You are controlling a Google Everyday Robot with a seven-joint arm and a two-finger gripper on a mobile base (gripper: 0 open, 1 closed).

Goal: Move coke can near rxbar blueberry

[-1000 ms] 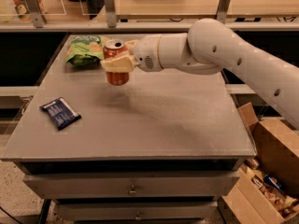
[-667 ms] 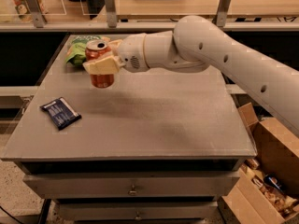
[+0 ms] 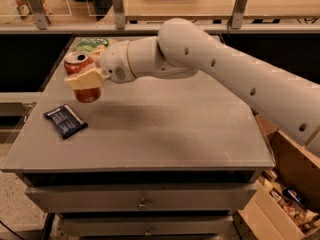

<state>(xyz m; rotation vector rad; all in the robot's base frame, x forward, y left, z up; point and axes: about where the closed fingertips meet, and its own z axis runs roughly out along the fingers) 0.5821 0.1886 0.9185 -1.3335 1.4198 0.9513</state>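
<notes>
Gripper point(image 3: 83, 79) is over the left side of the tabletop point(image 3: 180, 134), about mid-depth. It is clamped on the can point(image 3: 88, 95), with a tan finger point(image 3: 80, 80) wrapped across the middle of the can body.

Can is upright, silver top facing up, with red showing above and below the finger. It looks held clear of the tabletop, and a soft shadow falls on the surface to its right. I can't make out any contact at its base.

Bar point(image 3: 65, 120) lies flat near the left edge of the tabletop, nearer than the can and slightly left of it. It's a dark blue wrapper with pale lettering, turned at an angle to the table edges. Can and bar are close but not touching, and a strip of bare tabletop shows between them.

Arm point(image 3: 225, 69) is white and comes in from the right edge. It crosses over the far half of the tabletop and ends at a rounded wrist just right of the can.

Green bag point(image 3: 90, 44) sits at the far-left corner, partly hidden behind the wrist and well apart from the bar.

Two drawers point(image 3: 142, 201) sit under the tabletop at the near side. An open cardboard box point(image 3: 287, 159) stands on the floor to the right, with small items inside that are too unclear to identify.
</notes>
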